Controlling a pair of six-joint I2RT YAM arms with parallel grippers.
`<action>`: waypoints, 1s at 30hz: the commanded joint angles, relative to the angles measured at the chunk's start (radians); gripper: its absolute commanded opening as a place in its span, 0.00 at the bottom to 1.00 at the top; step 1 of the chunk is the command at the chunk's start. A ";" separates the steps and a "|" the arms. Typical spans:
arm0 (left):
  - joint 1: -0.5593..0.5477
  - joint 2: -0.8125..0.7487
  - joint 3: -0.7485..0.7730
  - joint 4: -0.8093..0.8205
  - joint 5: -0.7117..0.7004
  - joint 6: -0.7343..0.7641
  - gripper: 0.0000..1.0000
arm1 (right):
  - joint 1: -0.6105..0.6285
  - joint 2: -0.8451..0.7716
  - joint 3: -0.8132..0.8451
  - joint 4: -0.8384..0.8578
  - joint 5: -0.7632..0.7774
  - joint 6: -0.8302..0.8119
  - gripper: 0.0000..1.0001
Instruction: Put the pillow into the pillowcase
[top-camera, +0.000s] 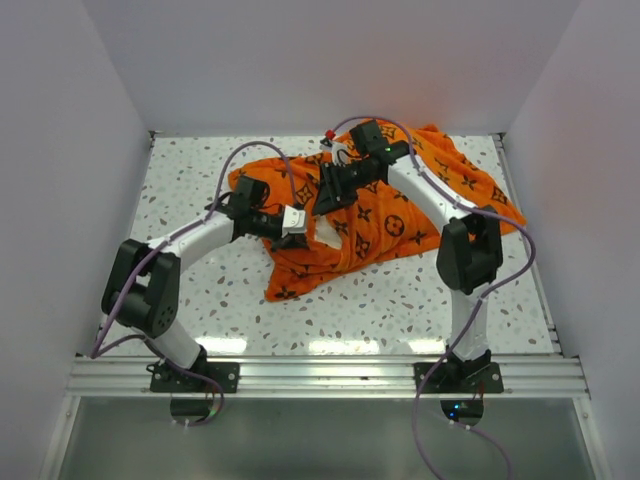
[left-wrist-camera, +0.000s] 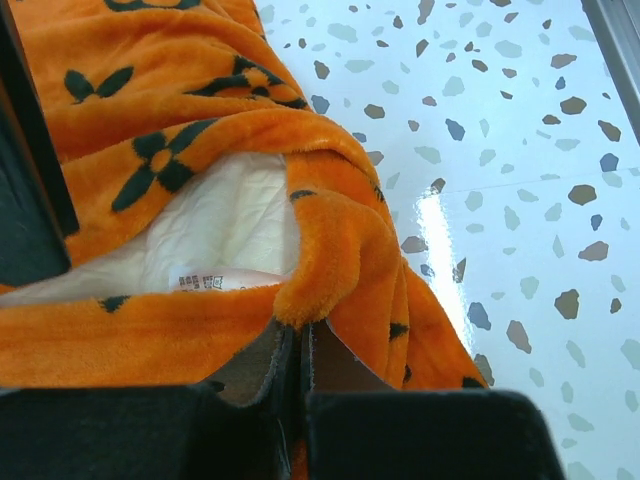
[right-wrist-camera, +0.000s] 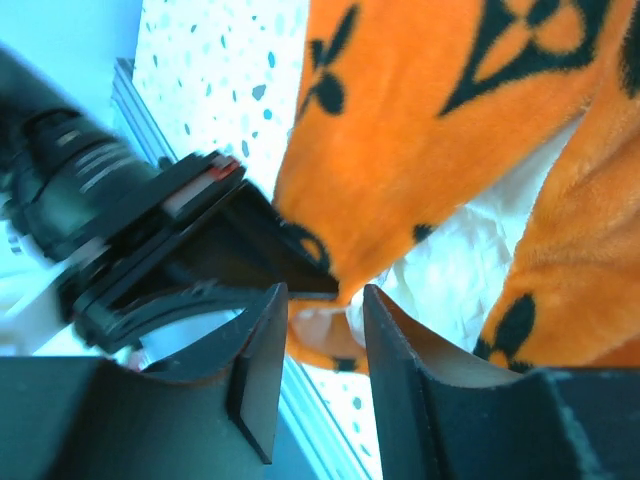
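Pillow (top-camera: 328, 236) sits mostly inside pillowcase (top-camera: 400, 215) mid-tabletop (top-camera: 200, 300). Left wrist: left claw (left-wrist-camera: 300, 375) clenched on pillowcase hem, white pillow (left-wrist-camera: 225, 235) showing at the mouth. Right wrist: right claw (right-wrist-camera: 325, 300) parted at hem, grasping nothing clear. Stuffing step; next probably tug hem over. One pillow, one pillowcase.

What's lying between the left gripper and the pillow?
A fold of the orange pillowcase, pinched in the left gripper, lies before the white pillow, as the left wrist view shows.
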 joint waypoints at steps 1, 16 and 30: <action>0.010 0.020 -0.014 -0.056 0.021 0.026 0.00 | 0.002 -0.076 0.050 -0.080 0.007 -0.090 0.42; 0.019 -0.125 0.061 0.111 0.079 -0.308 0.00 | 0.068 0.018 -0.169 0.015 0.009 -0.083 0.23; 0.024 -0.216 0.005 0.269 0.045 -0.459 0.00 | 0.085 -0.066 -0.041 0.071 -0.024 -0.006 0.32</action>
